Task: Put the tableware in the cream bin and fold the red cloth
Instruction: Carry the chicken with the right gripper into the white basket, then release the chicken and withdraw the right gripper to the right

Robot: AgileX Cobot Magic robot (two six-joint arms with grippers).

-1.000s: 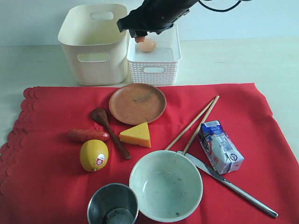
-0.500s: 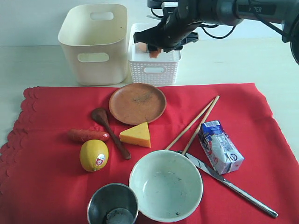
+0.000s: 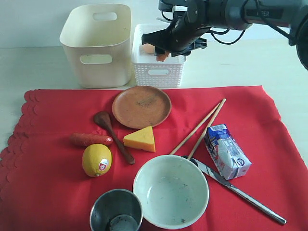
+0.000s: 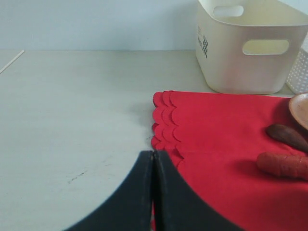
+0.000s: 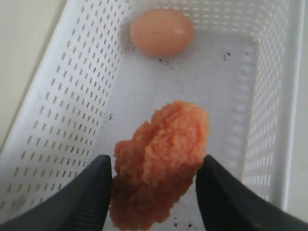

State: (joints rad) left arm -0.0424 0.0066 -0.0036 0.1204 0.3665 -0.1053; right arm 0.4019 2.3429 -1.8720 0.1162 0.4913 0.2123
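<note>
The right gripper (image 5: 155,168) pinches an orange crumbly lump (image 5: 161,149) (hiding some of the floor) above the white perforated basket (image 5: 62,120), which holds a tan egg (image 5: 161,32). The left gripper (image 4: 153,161) is closed and empty by the red scalloped cloth (image 3: 53,192), which carries the frame-cropped steel cup (image 3: 115,211). The tall cream plastic bin (image 3: 96,45) stands behind.

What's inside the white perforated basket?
One egg on the basket floor. The right gripper holds an orange crumbly lump above it, hiding the floor beneath.
</note>
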